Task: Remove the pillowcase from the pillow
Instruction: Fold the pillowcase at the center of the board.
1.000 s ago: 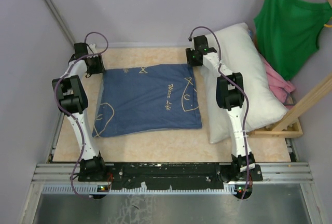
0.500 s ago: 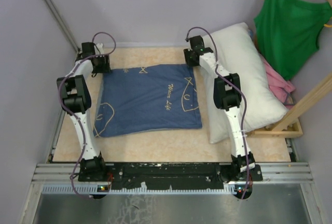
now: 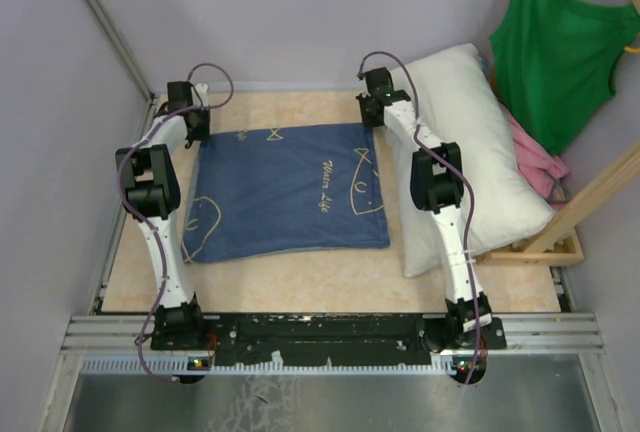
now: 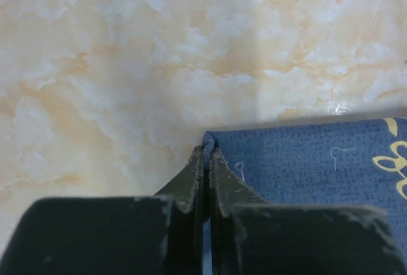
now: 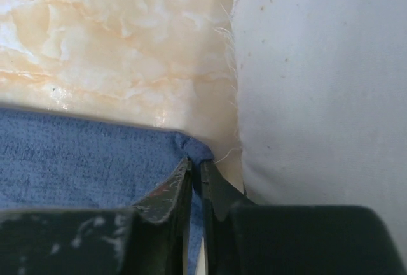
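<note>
My left hand (image 4: 206, 155) pinches one corner of the pillowcase (image 4: 305, 173) at its tips, my right hand (image 5: 195, 164) nips the adjacent corner, I judge to hold it spread: dark blue, flat, seemingly empty, stretched between both hands on the worktop (image 4: 127, 65), with the plump white pillow (image 5: 318, 84) bare just right of my right hand.

Left arm (image 3: 160, 242) and right arm (image 3: 458, 252): white links, black joint housings, black bases (image 3: 180, 320). A grey-purple cable (image 3: 212, 65) loops along each arm. Left gripper (image 4: 206, 154) and right gripper (image 5: 196, 163): tapered dark fingers (image 4: 187, 183), scuffed, mounted on matte black blocks with chipped edges.
</note>
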